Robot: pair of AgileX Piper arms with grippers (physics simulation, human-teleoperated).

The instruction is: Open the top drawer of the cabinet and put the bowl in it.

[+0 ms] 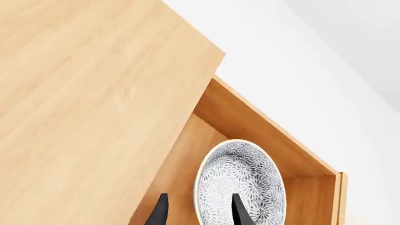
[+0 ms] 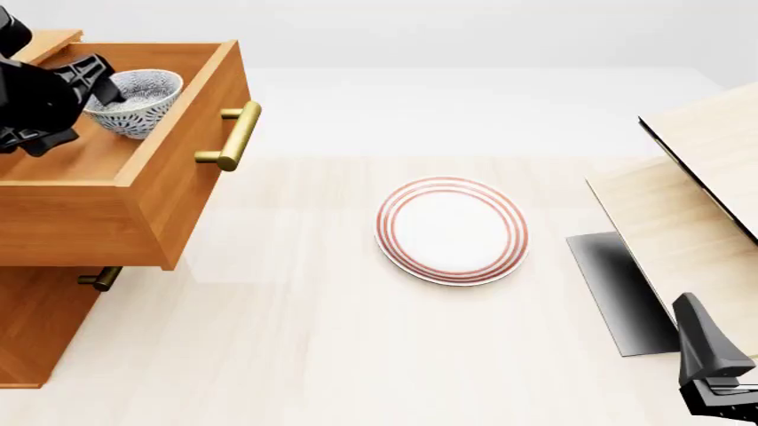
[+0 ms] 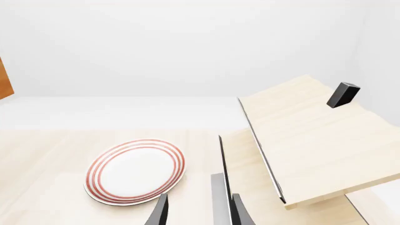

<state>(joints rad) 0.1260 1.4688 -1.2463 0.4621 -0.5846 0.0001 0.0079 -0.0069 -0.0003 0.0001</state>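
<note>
1. The bowl [image 2: 140, 99] is inside the open top drawer [image 2: 130, 191], upper left of the front view.
2. The left gripper [image 2: 105, 89] is open around the bowl's rim, one finger inside.
3. Drawer opening looks done; only withdrawing remains.
4. The right gripper [image 3: 198, 211], lower right, is parted and holds nothing, near the plate [image 2: 452, 230].

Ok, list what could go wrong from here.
1. The left gripper is open around the rim of the bowl, tilted in the top drawer; left so, it may roll or tip.
2. Withdrawing, a finger inside the bowl could drag it out.
3. The drawer stands open, so the retreating arm might knock its handle.
</note>
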